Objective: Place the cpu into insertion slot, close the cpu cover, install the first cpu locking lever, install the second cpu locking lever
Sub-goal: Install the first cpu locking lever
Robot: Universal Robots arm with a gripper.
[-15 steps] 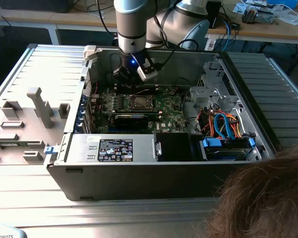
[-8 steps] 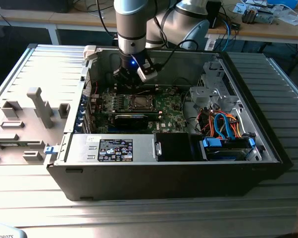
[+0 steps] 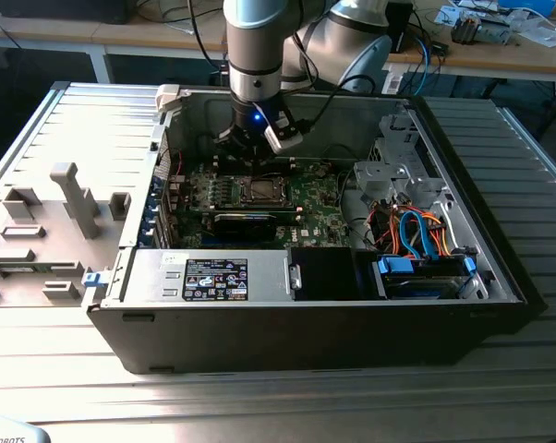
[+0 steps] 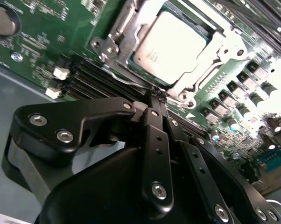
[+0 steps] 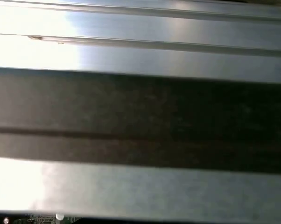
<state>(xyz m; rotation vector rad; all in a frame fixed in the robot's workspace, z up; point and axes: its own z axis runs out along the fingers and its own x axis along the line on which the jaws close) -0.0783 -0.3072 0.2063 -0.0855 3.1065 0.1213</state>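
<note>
Your hand (image 4: 157, 93) hangs inside the open computer case (image 3: 306, 323) on the table (image 3: 259, 406), fingers pressed together and holding nothing, tips just above the rim of the insertion slot (image 4: 126, 56). The cpu (image 4: 171, 39) lies seated in that slot, the cpu cover (image 4: 215, 51) down around it.

Uneven light fills the exterior view. In the second wrist view the tool (image 4: 158, 95) is soft, and glare whitens the cpu (image 4: 170, 43). The first wrist view is blurred, streaky glare.
</note>
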